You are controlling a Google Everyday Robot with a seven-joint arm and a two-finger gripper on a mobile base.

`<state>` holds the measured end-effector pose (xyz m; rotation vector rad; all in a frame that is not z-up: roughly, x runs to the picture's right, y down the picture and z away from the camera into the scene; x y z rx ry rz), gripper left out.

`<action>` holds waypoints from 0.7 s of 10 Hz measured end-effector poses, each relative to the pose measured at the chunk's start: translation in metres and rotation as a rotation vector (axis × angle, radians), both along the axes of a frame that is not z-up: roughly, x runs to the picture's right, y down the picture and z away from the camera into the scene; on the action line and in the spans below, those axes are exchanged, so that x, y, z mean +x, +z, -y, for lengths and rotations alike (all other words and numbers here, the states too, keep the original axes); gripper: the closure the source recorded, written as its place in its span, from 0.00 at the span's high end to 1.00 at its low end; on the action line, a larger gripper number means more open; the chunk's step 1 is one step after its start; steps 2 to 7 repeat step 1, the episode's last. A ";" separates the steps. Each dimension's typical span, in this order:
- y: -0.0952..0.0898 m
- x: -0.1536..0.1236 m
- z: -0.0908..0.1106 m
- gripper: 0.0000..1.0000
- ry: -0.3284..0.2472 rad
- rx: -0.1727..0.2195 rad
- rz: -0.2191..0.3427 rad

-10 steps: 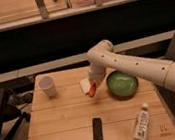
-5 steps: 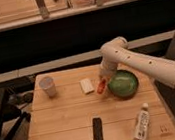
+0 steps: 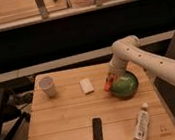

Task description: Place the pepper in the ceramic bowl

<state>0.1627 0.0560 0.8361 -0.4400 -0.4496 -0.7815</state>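
**Pepper held at the bowl's left rim**

Pepper (image 3: 108, 85) hangs tilted, its long axis running from upper right, under the gripper (image 3: 111, 79), down-left to a tip pointing at the table (image 3: 65, 124). It sits over the left rim of the bowl (image 3: 125, 85), pinched in the gripper. The gripper covers the pepper's upper end. A cup (image 3: 47, 86) and a white block (image 3: 87, 86) stand left of the bowl; a black bar (image 3: 97, 130) and a tube (image 3: 141, 124) lie nearer the camera.

Wooden table (image 3: 65, 124), dark wall behind, end effector (image 3: 110, 80) over table.
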 end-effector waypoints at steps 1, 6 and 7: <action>0.000 0.003 -0.001 0.02 0.010 -0.002 -0.001; 0.000 0.003 -0.001 0.02 0.010 -0.002 -0.001; 0.000 0.003 -0.001 0.02 0.010 -0.002 -0.001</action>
